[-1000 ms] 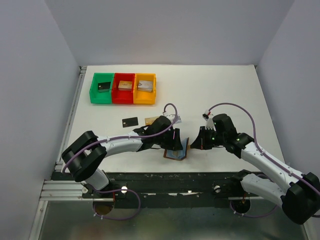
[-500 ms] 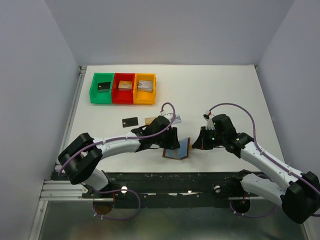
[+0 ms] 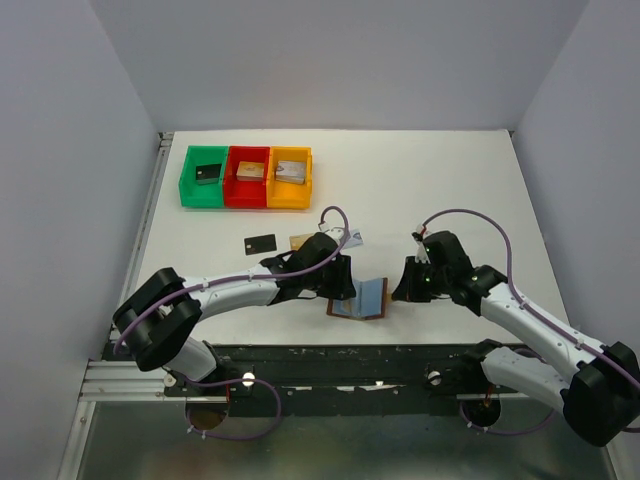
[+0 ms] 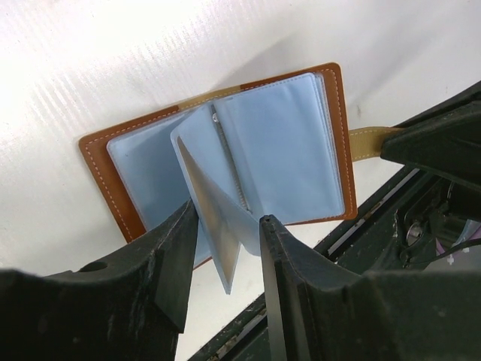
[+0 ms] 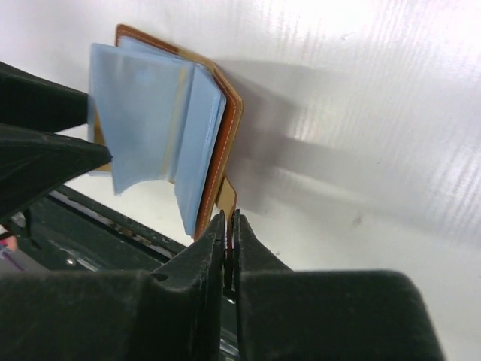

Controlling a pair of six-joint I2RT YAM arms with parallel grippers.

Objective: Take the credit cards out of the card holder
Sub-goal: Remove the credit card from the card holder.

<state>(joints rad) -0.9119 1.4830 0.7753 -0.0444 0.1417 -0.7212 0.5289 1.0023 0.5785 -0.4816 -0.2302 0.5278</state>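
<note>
The brown card holder (image 3: 362,298) lies open near the table's front edge, its pale blue pockets (image 4: 289,143) facing up. One pocket leaf (image 4: 213,239) stands upright with a gold tint inside it. My left gripper (image 4: 225,226) straddles that leaf, jaws apart, with a gap on the right side. My right gripper (image 5: 229,219) is shut on the little brown tab strap (image 5: 225,197) at the holder's right edge. Of the credit cards, a black one (image 3: 260,243) and a gold one (image 3: 299,240) lie on the table behind the left arm.
Green (image 3: 205,177), red (image 3: 247,176) and orange (image 3: 290,178) bins with small blocks stand at the back left. The dark front rail (image 3: 330,355) runs just below the card holder. The left arm's cable (image 3: 340,215) loops above it.
The card holder has sunk from tilted up to lying flatter and more open. My left jaws have narrowed around the pocket leaf. The right gripper has shifted slightly right.
</note>
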